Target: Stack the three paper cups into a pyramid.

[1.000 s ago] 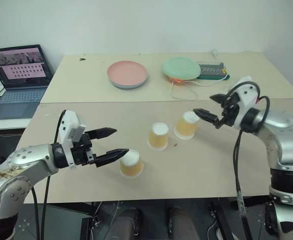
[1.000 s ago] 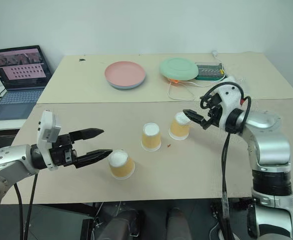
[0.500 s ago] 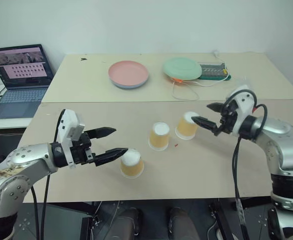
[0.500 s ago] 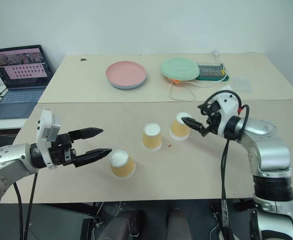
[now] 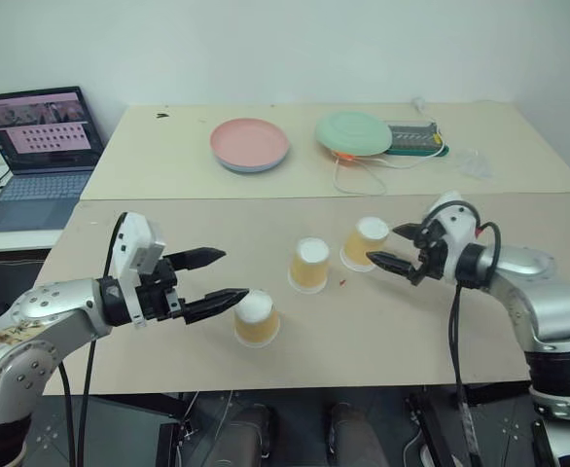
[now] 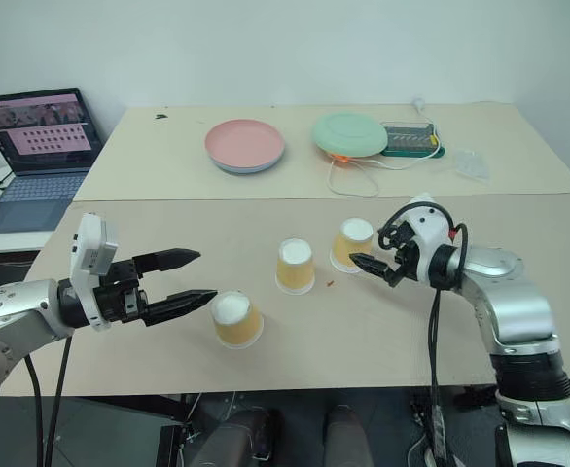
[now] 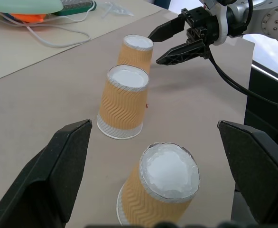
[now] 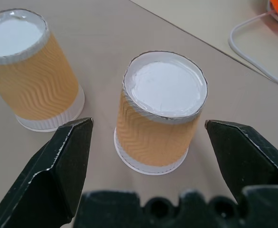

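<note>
Because the right tool stands with fingers apart just short of the nearest of the three paper cups upside down on the desk, a skewed approach could tip that light cup or shove it into its neighbour.

Three paper cups stand upside down on the near bench, apart from one another: the left cup nearest the front edge, the middle cup behind and right of it, the right cup a little farther back. The left gripper sits just left of the left cup. The right gripper sits just right of the right cup. On the far bench a plate lies left of a second plate. A laptop stands at far left.
</note>
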